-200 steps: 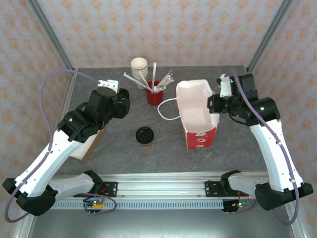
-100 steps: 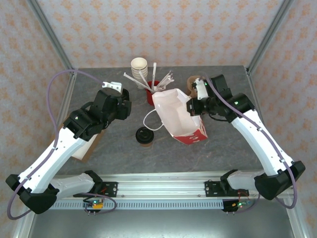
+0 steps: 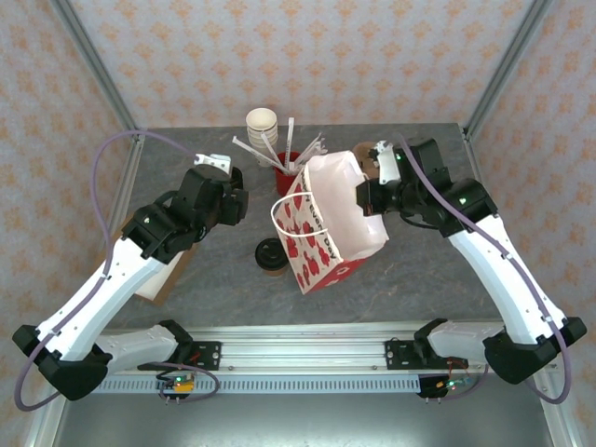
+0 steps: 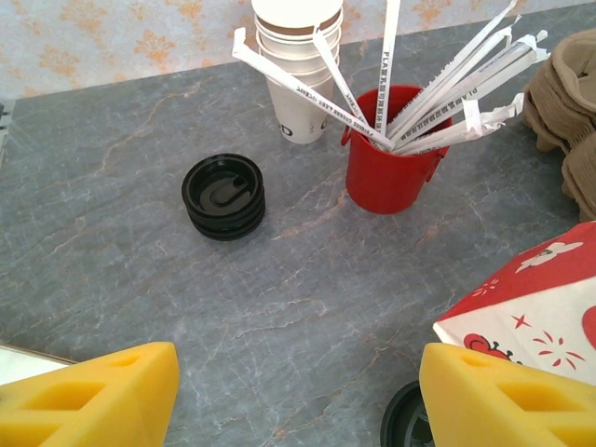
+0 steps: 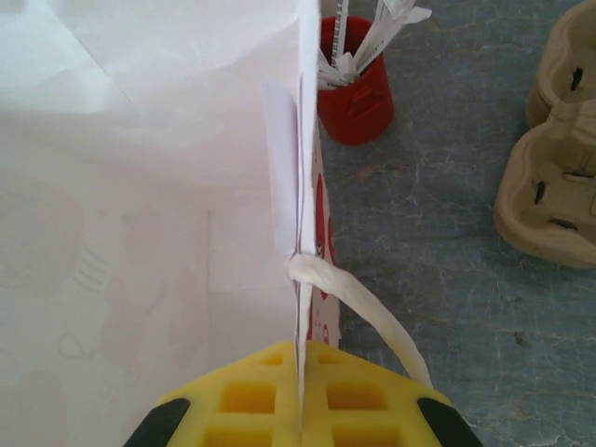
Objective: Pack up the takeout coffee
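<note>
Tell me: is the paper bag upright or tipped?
Tipped: the paper bag slants, printed side showing from above, its rim pinched in the right pincer.

A grey, marble-patterned table [image 3: 438,279] is seen. At its back, a stack of cream paper cups [image 4: 296,56] is set just beside a red holder [image 4: 389,163] filled with wrapped straws [image 4: 447,79]. A stack of black lids [image 4: 223,196] is placed to the left of the holder. Moulded-pulp cup carriers [image 5: 559,158] are stacked at the back right. The takeout coffee [image 3: 271,254] is stood upright near the middle.

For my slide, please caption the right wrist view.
The right tool pinches the bag wall; red pot and trays beyond.
</note>
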Controlling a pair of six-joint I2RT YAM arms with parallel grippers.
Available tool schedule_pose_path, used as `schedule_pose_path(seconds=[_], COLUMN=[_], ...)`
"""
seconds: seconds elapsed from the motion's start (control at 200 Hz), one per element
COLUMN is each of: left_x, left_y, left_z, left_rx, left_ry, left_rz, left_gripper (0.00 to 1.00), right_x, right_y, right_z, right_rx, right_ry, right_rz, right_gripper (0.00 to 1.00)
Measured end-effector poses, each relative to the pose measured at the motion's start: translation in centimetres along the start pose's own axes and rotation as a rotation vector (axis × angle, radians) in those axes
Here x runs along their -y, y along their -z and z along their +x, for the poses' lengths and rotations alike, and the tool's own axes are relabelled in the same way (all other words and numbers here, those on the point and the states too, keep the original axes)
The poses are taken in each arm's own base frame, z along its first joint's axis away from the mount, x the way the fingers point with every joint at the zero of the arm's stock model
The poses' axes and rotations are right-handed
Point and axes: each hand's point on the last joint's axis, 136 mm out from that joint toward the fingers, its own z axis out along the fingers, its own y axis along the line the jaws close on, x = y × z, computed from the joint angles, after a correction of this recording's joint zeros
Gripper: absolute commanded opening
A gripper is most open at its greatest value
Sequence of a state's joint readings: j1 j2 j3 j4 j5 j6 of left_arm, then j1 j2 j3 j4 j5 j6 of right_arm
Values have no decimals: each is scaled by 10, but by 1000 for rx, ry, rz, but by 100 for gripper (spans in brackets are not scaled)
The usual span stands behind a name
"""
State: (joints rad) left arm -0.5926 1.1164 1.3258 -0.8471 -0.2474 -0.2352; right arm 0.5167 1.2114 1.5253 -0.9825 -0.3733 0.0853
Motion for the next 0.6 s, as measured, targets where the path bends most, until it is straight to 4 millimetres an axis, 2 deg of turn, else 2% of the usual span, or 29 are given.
schedule_pose_path(seconds=[0.305,0.601], left_x=[2,2], left_y=[-4,-4], left_z=[2,2], left_rx=[-12,-12], left_ry=[-5,-5], left_rz=[0,0], left_gripper=[70,70], right_x=[12,17], right_y=[-24,-56], right_z=[15,30], right_rx=[-69,-140], right_ry=[-13,-39], right_rz=[37,25], right_gripper=[0,0])
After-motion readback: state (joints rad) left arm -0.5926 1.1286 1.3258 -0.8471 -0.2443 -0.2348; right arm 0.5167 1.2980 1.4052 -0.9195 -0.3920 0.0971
